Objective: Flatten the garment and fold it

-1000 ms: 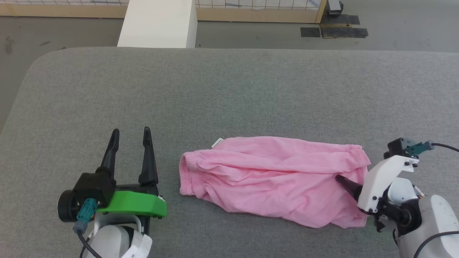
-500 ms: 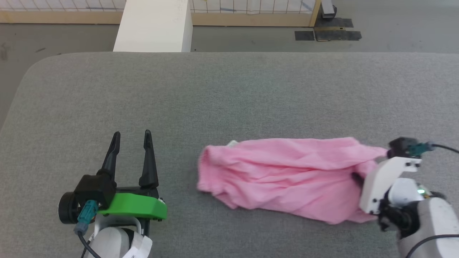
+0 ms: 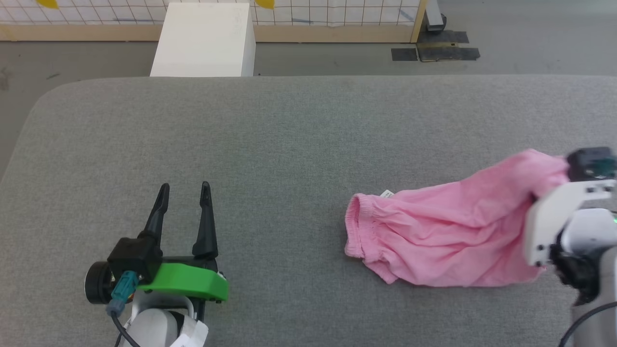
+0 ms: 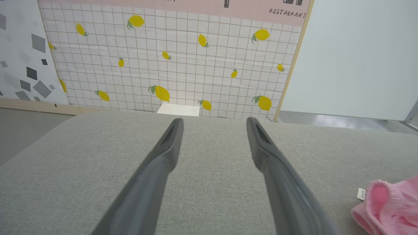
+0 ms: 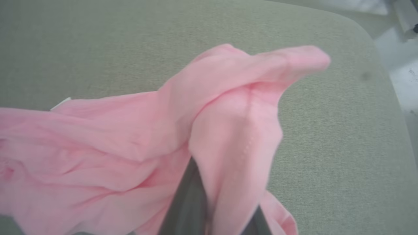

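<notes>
The garment (image 3: 448, 231) is a wrinkled light pink cloth lying at the right of the grey padded surface (image 3: 289, 135), its gathered elastic edge (image 3: 354, 226) and a small white tag pointing left. My right gripper (image 3: 535, 197) is shut on the garment's right end, which is lifted and draped over the fingers (image 5: 191, 199); the cloth (image 5: 228, 137) hides the fingertips. My left gripper (image 3: 184, 193) stands open at the lower left, well apart from the cloth, with nothing between its fingers (image 4: 163, 156). The garment's elastic edge (image 4: 388, 205) shows at the lower right of the left wrist view.
A white box (image 3: 202, 41) stands on the floor beyond the surface's far edge, before a tiled wall panel with lemon prints (image 4: 169, 65). The surface's rounded far-left corner (image 3: 53, 91) and its right corner (image 5: 359, 29) are in view. Bare grey padding lies between the two grippers.
My right gripper has shut on the garment's right end and dragged it to the right and upward, lifting that end. The left gripper has stayed open in place. The camera has shifted slightly.
</notes>
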`<state>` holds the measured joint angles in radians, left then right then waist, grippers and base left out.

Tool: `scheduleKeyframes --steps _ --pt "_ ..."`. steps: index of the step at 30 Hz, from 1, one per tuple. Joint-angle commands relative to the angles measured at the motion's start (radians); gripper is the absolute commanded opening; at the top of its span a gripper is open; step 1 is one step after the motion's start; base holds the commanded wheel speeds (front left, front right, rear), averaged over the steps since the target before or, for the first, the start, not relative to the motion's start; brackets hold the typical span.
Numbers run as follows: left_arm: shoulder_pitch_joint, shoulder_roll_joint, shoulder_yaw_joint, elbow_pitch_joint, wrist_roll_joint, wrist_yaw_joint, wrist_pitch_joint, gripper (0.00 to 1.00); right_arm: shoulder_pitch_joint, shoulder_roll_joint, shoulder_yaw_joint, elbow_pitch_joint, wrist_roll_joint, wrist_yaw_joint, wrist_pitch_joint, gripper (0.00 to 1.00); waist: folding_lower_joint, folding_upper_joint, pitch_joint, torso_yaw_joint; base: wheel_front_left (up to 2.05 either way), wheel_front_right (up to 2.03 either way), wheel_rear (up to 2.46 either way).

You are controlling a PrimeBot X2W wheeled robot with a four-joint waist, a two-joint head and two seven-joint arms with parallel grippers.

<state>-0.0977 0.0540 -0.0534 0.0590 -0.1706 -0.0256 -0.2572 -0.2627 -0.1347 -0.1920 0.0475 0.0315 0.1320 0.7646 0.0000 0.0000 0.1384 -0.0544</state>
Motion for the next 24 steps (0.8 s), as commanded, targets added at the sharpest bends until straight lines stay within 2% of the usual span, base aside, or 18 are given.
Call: scheduleKeyframes --steps 1,3,4,8,12,20,21,22,24 --pt "0.015 -0.003 -0.003 0.005 0.006 -0.005 -0.005 1.0 0.019 0.012 0.046 -0.044 0.023 -0.001 0.032 0.0 0.0 0.0 -0.004 0.002 0.0 0.0 0.0" --pt "0.015 -0.003 -0.007 0.009 0.005 -0.005 -0.005 1.0 0.032 0.01 0.123 -0.112 0.045 -0.001 0.08 0.0 0.0 0.0 -0.005 0.005 0.0 0.0 0.0" --pt "0.012 -0.004 -0.016 0.014 0.002 -0.006 -0.005 1.0 0.033 -0.007 0.251 -0.191 0.072 -0.001 0.136 0.0 0.0 0.0 -0.003 0.012 0.0 0.0 0.0" --pt "0.001 -0.004 -0.026 0.017 -0.001 -0.006 -0.005 1.0 0.001 -0.017 0.393 -0.21 0.097 -0.001 0.174 0.0 0.0 0.0 0.01 0.027 0.0 0.0 0.0" --pt "-0.012 -0.004 -0.036 0.016 -0.004 -0.005 -0.005 1.0 -0.052 -0.009 0.487 -0.135 0.111 -0.001 0.178 0.0 0.0 0.0 0.035 0.045 0.0 0.0 0.0" --pt "-0.044 -0.004 -0.056 0.013 -0.015 0.005 -0.005 1.0 -0.155 0.02 0.575 0.078 0.137 -0.001 0.133 0.02 0.0 0.0 0.077 0.082 0.0 0.0 0.0" --pt "-0.046 -0.004 -0.057 0.013 -0.015 0.006 -0.005 1.0 -0.163 0.02 0.584 0.093 0.142 -0.001 0.123 0.41 0.0 0.0 0.078 0.084 0.0 0.0 0.0" --pt "-0.048 -0.004 -0.058 0.014 -0.016 0.008 -0.005 1.0 -0.169 0.022 0.591 0.11 0.152 -0.001 0.112 1.0 0.0 0.0 0.079 0.085 0.0 0.0 0.0" --pt "-0.049 -0.004 -0.059 0.014 -0.017 0.011 -0.005 1.0 -0.176 0.024 0.596 0.13 0.172 -0.001 0.091 1.0 0.0 0.0 0.079 0.084 0.0 0.0 0.0"
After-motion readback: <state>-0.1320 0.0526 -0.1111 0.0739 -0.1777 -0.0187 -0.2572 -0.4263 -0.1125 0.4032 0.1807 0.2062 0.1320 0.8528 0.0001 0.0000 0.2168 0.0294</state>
